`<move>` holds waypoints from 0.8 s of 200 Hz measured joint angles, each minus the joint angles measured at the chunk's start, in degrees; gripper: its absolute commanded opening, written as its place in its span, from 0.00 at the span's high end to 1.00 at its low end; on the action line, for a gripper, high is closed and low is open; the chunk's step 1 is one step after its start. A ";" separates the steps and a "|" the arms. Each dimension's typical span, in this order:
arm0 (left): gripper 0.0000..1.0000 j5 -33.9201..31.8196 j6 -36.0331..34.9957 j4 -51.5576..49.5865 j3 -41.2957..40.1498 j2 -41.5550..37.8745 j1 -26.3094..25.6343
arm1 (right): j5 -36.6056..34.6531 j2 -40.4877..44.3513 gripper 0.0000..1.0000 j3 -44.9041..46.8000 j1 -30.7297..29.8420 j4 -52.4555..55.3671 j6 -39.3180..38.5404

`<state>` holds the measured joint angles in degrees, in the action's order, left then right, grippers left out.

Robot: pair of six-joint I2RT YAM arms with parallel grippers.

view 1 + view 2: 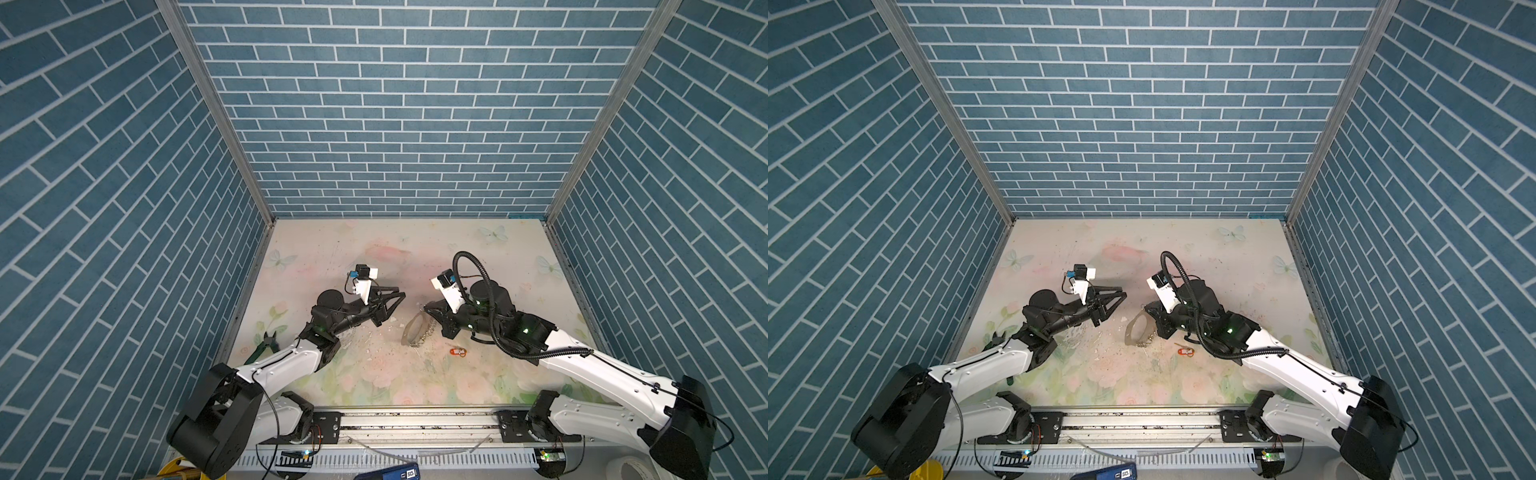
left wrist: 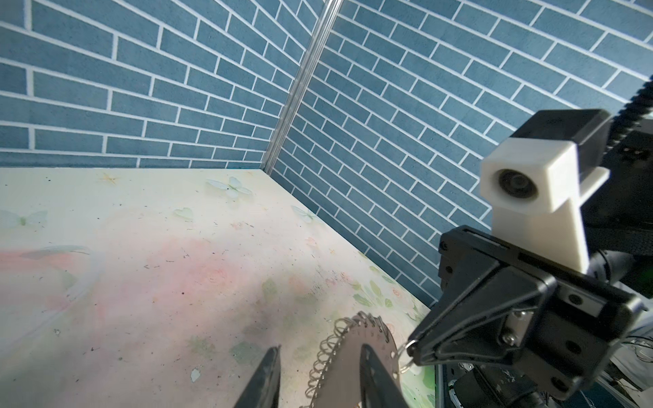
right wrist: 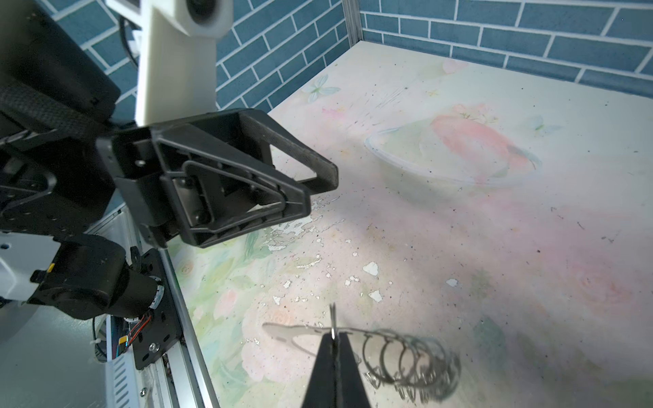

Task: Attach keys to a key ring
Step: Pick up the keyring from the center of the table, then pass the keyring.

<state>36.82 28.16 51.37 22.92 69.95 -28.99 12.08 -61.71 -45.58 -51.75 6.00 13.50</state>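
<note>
Floral table (image 1: 415, 257) – right gripper (image 3: 334, 338) pinches key ring (image 2: 346, 353), partly hidden behind it; left gripper (image 1: 400, 292) stands open.

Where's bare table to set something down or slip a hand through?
Free: back half of the table up to the rear wall, and the front strip by the rail. Crowded: centre, around key ring, orange tag, left gripper, right gripper.

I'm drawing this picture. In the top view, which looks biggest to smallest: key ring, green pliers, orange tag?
1-2. key ring and green pliers: they look alike, and the left arm hides part of the pliers, so unranked.
3. orange tag: clearly smallest.
</note>
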 measured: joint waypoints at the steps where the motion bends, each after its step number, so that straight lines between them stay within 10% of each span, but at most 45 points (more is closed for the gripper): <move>1: 0.63 0.09 -0.02 0.07 0.00 0.07 0.00 | 0.02 0.02 1.00 0.00 0.00 0.02 -0.02; 160: 0.68 10.88 2.19 26.99 -4.74 8.81 -6.14 | 7.28 5.40 1.00 4.42 0.07 -5.38 -3.37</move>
<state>47.70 30.35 78.37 18.17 78.76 -35.14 19.35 -56.31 -41.17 -51.68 0.62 10.13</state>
